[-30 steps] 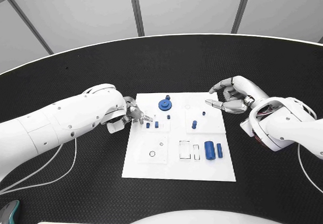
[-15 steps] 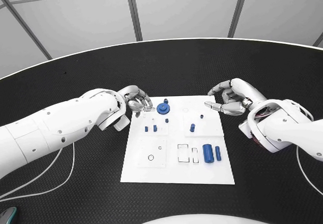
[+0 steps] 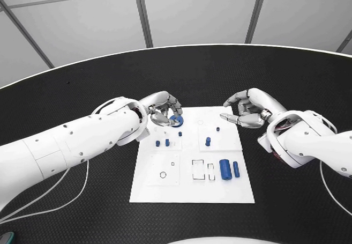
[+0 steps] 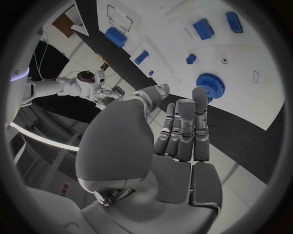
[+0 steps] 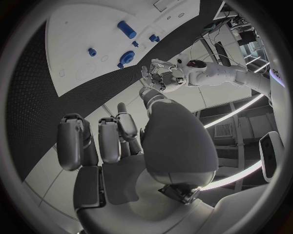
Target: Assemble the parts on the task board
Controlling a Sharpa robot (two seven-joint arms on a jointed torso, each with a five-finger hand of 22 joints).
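bench (image 3: 82, 87): round, black, fine-textured top, pale rim | floor (image 3: 195, 16): light grey panels, dark seams fanning outward beyond the bench's far edge | cable (image 3: 74, 187): thin, white, looping over the bench top | light: even, soft, no hard shadows

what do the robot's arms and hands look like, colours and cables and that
Both arms are glossy white, rounded shells dotted with small dark screw holes. The left hand and right hand are silver metal with segmented fingers and dark grey pads on the inner faces. Thin white cables loop along the table beside each arm.
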